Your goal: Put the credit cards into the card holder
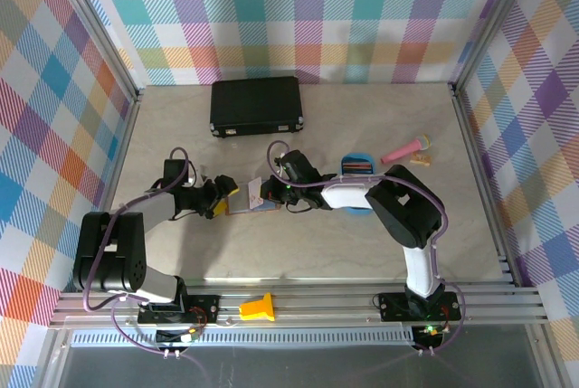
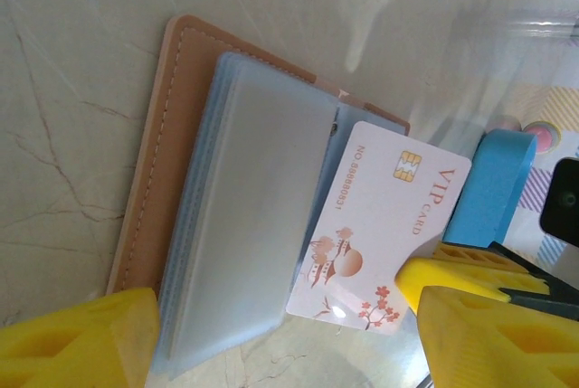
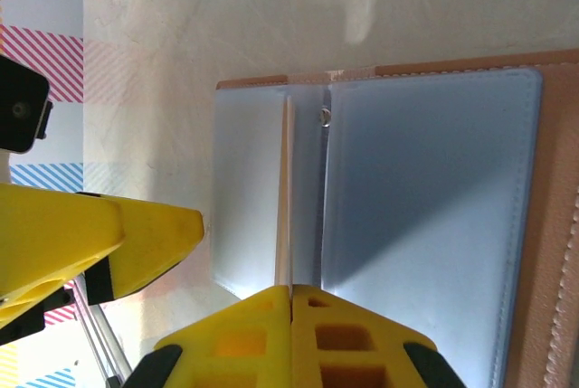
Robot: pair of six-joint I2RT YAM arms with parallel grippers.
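Note:
The card holder (image 2: 172, 135) (image 1: 244, 207) lies open on the table, salmon leather outside with bluish-grey pockets (image 2: 249, 216); from above it sits between both grippers. A pinkish-white credit card (image 2: 380, 225) printed "VIP CARD" stands tilted at the pockets' right edge. My right gripper (image 3: 291, 293) is shut on this card, which appears edge-on (image 3: 288, 198) between two pocket leaves (image 3: 425, 216). My left gripper (image 2: 280, 338) is open, one yellow finger (image 2: 81, 343) by the pockets' near-left corner, the other (image 2: 498, 334) beyond the card. From above, the left gripper (image 1: 220, 200) faces the right gripper (image 1: 270, 194).
A blue oval tray (image 1: 357, 166) with more cards sits just right of the right gripper. A large black case (image 1: 256, 105) lies at the back. A pink microphone-shaped toy (image 1: 404, 149) lies at the right. A yellow part (image 1: 258, 307) rests on the front rail.

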